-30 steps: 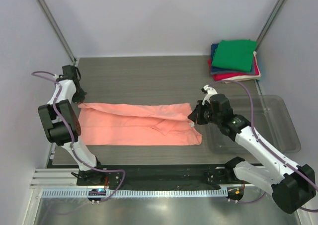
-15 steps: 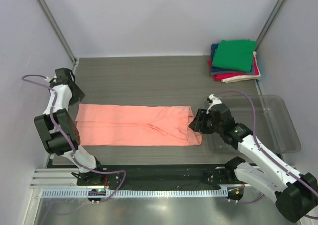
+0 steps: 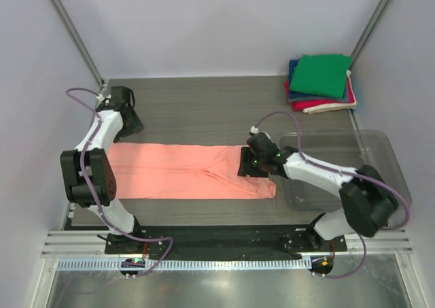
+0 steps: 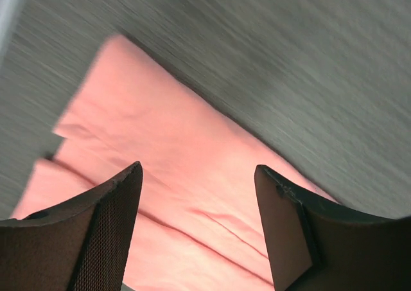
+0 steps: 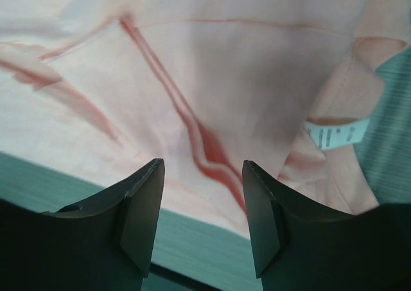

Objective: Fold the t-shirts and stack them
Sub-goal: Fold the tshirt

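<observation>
A salmon-pink t-shirt (image 3: 183, 170) lies flat on the table as a long folded strip. Its white neck label (image 5: 337, 133) shows at the right end. My left gripper (image 3: 130, 124) hangs open just above the strip's far left corner; in the left wrist view the pink t-shirt (image 4: 192, 162) fills the space under the left gripper (image 4: 199, 178), untouched. My right gripper (image 3: 247, 166) hovers open over the strip's right end, the pink t-shirt (image 5: 212, 79) lying below the right gripper (image 5: 202, 172). Folded t-shirts are stacked (image 3: 321, 77) at the back right, green on top.
A clear plastic tray (image 3: 391, 175) stands at the right edge, just right of the pink strip. Grey walls and slanted metal posts (image 3: 71, 32) close in the table on both sides. The stack sits in the back right corner.
Both grippers have opened and let go of the pink shirt, which now lies flatter. The left gripper moved back and right; the right gripper moved left over the shirt's end.
</observation>
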Robot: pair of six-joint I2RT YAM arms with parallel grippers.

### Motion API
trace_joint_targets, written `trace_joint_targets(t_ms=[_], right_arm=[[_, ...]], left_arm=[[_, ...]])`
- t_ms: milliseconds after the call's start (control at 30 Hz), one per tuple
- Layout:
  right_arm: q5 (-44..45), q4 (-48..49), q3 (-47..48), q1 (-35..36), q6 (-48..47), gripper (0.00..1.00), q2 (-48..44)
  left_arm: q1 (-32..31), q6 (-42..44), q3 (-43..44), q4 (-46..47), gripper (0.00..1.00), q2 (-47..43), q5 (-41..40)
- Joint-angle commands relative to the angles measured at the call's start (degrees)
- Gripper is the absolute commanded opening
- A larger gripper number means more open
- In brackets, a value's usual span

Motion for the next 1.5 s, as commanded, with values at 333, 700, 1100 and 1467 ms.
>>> trace_joint_targets(t_ms=[333, 700, 1100, 1467], right_arm=[[4.21, -1.72, 20.05, -6.49, 1.07, 0.58, 33.6], [1.23, -23.77, 87.68, -13.19, -8.25, 0.56, 75.24], [-18.19, 0.1, 99.52, -12.66, -5.45, 0.59, 87.93], [-5.74, 5.66, 96.54, -14.07, -2.9, 0.61, 85.13]], left_arm=[[-4.27, -11.3, -14.69, 3.15, 0.7, 4.37, 11.88], [-13.47, -19.46, -29.72, 11.4, 0.67, -2.2, 25.58], [-56.26, -54.98, -41.01, 43.48, 0.7, 1.72, 33.15], [-60.08, -49.37, -34.31, 24.48, 0.68, -4.75, 24.38]])
